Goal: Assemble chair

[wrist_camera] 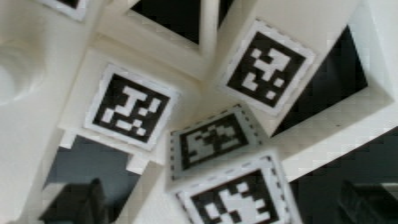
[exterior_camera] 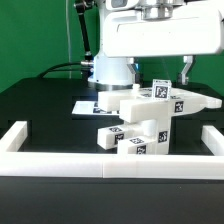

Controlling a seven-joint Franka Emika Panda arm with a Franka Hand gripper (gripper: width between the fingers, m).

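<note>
The chair (exterior_camera: 150, 120) stands partly built near the front of the black table. It is a cluster of chunky white pieces with black-and-white tags, and it rests against the low front wall. A flat panel (exterior_camera: 185, 101) juts toward the exterior view's right. My gripper (exterior_camera: 163, 74) hangs open just above the cluster's top. Its two dark fingers (exterior_camera: 186, 68) are spread on either side of the topmost tagged piece (exterior_camera: 160, 90) and hold nothing. The wrist view is filled at close range by the white tagged pieces (wrist_camera: 231, 135), with black table showing through the gaps.
A low white border wall (exterior_camera: 30, 140) runs along the front and both sides of the table. The marker board (exterior_camera: 85, 105) lies flat behind the chair on the exterior view's left. The white robot base (exterior_camera: 110, 70) stands at the back, with dark cables beside it.
</note>
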